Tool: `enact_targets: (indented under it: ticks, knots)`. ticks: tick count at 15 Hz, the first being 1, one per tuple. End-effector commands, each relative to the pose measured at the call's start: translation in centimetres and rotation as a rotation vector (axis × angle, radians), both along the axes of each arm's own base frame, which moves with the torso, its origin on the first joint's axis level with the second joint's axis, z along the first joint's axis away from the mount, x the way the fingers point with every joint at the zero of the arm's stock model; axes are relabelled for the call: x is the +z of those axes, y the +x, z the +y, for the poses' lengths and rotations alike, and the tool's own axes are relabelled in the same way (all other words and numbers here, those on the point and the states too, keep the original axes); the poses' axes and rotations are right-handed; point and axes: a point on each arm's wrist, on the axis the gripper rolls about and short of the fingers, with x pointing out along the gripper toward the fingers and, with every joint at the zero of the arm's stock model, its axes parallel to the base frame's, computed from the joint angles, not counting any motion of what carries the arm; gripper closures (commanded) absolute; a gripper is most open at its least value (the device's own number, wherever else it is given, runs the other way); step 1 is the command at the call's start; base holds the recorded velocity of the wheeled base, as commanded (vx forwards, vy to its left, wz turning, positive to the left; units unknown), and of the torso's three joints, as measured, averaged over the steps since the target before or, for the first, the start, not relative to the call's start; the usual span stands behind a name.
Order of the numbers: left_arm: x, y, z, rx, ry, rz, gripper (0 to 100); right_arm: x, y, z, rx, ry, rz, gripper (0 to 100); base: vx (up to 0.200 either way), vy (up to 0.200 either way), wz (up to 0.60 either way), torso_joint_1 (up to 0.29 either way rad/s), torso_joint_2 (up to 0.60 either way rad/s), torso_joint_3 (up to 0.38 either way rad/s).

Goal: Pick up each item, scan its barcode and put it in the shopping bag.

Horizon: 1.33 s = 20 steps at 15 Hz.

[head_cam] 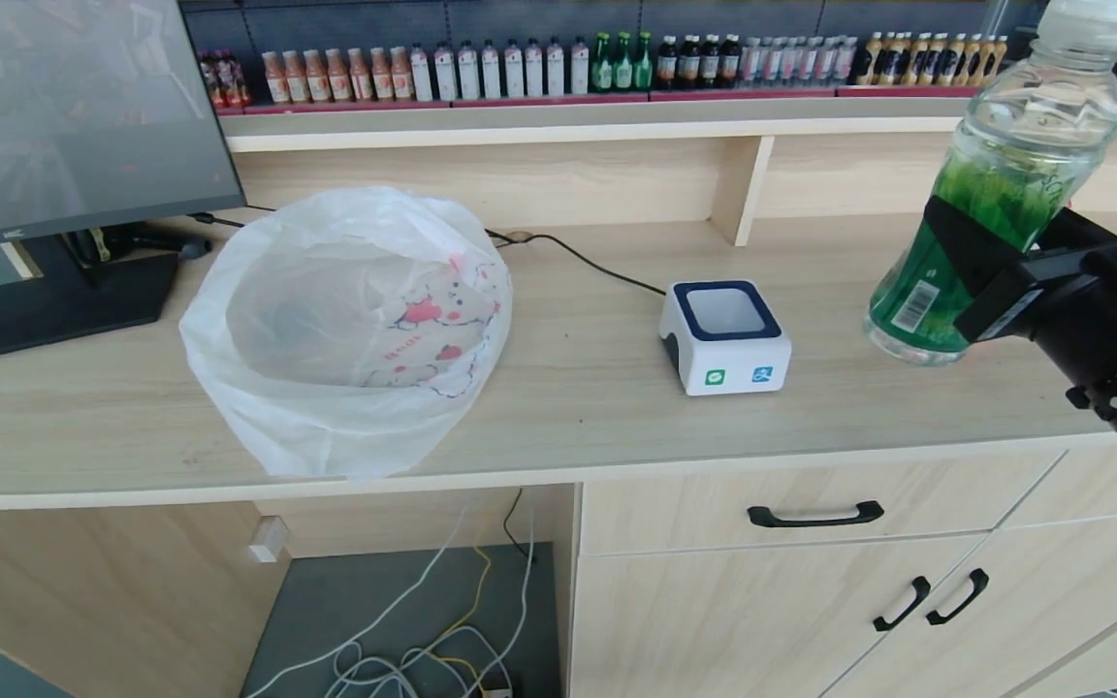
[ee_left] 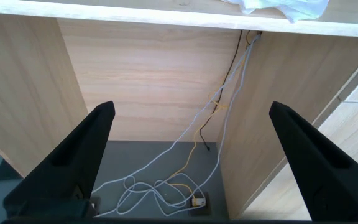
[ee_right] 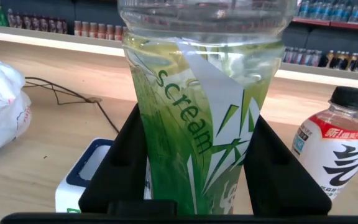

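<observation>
A clear bottle with a green label (head_cam: 995,184) hangs tilted in the air at the right, above the counter, and my right gripper (head_cam: 990,271) is shut around its lower half. Its barcode (head_cam: 914,306) faces the head camera, not the white scanner (head_cam: 725,335) with a dark blue rim on the counter. The right wrist view shows the same bottle (ee_right: 201,124) between the black fingers (ee_right: 120,168), with the scanner (ee_right: 82,180) behind it to the left. The white plastic shopping bag (head_cam: 355,325) stands wide at the counter's left. My left gripper (ee_left: 191,162) is open, in front of the counter.
A second bottle (ee_right: 331,146) with a black cap and a white and red label stands on the counter beyond the scanner. A monitor (head_cam: 74,116) is at the far left. A raised shelf (head_cam: 617,121) runs behind the counter. Cables (ee_left: 179,180) lie on the floor below.
</observation>
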Motion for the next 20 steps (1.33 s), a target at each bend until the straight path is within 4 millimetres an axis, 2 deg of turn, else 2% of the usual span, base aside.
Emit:
enact_targets:
  ticks: [1, 3, 8, 12, 16, 17, 19, 20]
  knots:
    - [0.0, 0.0, 0.0, 0.0, 0.0, 0.0, 0, 0.1, -0.1, 0.0, 0.0, 0.001, -0.004, 100, 0.0, 0.2, 0.0, -0.002, 0.0, 0.002]
    - [0.0, 0.0, 0.0, 0.0, 0.0, 0.0, 0, 0.1, -0.1, 0.0, -0.001, 0.0, -0.004, 100, 0.0, 0.2, 0.0, 0.005, 0.0, 0.0]
    - [0.0, 0.0, 0.0, 0.0, 0.004, 0.0, 0, 0.1, -0.1, 0.0, -0.015, -0.03, -0.011, 100, 0.0, 0.0, 0.0, 0.0, 0.0, 0.0]
    - [0.0, 0.0, 0.0, 0.0, 0.004, 0.0, 0, 0.4, 0.1, 0.4, 0.008, -0.15, -0.056, 100, 0.0, 0.0, 0.0, 0.0, 0.0, 0.0]
    - [0.0, 0.0, 0.0, 0.0, 0.004, 0.0, 0, 2.8, 0.8, 1.2, 0.083, -0.319, -0.194, 100, 0.0, 0.0, 0.0, 0.0, 0.0, 0.0]
    - [0.0, 0.0, 0.0, -0.001, 0.004, 0.0, 0, 4.4, 1.2, 1.5, 0.126, -0.368, -0.247, 100, 0.0, 0.0, 0.0, 0.0, 0.0, 0.0]
    - [0.0, 0.0, 0.0, 0.0, 0.004, 0.0, 0, 7.8, 1.6, 1.5, 0.088, -0.503, -0.366, 100, 0.0, 0.0, 0.0, 0.0, 0.0, 0.0]
    - [0.0, 0.0, 0.0, 0.0, 0.004, 0.0, 0, 8.2, 1.5, 2.4, 0.06, -0.581, -0.417, 100, 0.0, 0.0, 0.0, 0.0, 0.0, 0.0]
